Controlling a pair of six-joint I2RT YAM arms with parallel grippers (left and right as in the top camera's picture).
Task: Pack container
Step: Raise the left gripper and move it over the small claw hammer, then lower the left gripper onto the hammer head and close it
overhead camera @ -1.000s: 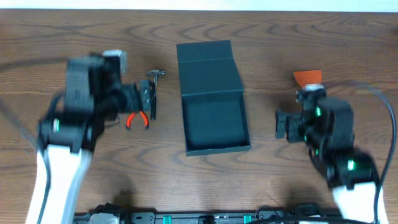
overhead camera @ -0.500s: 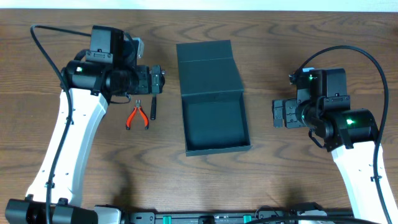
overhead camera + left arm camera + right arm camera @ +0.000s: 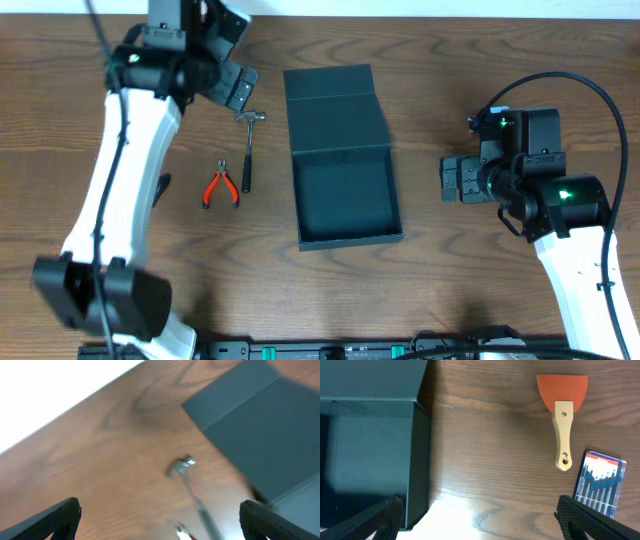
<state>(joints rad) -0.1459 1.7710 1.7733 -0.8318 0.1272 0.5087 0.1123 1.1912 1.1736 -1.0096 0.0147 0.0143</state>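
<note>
Dark teal-grey cardboard box (image 3: 345, 190) lies open, worktop (image 3: 430, 265) bare along its right edge; left claw (image 3: 240, 90), right claw (image 3: 448, 181) both wide.

- The left arm (image 3: 105, 190) has long white links with smooth, rounded shells.
- Its joints are black, boxy housings, one at each end of the long white link.
- A thin black cable (image 3: 98, 25) runs along this arm.
- The left gripper (image 3: 240, 90) is black and blocky; its fingers (image 3: 47, 519) are dark, matt wedges in the left wrist view.
- The right arm (image 3: 578, 295) has a white link below a bulky black housing.
- Two small green lights (image 3: 562, 195) shine on that housing.
- A black cable (image 3: 560, 76) makes a wide loop over the right arm.
- The right gripper (image 3: 450, 181) is black, and its fingers (image 3: 600, 519) look dark and a little rough.
</note>
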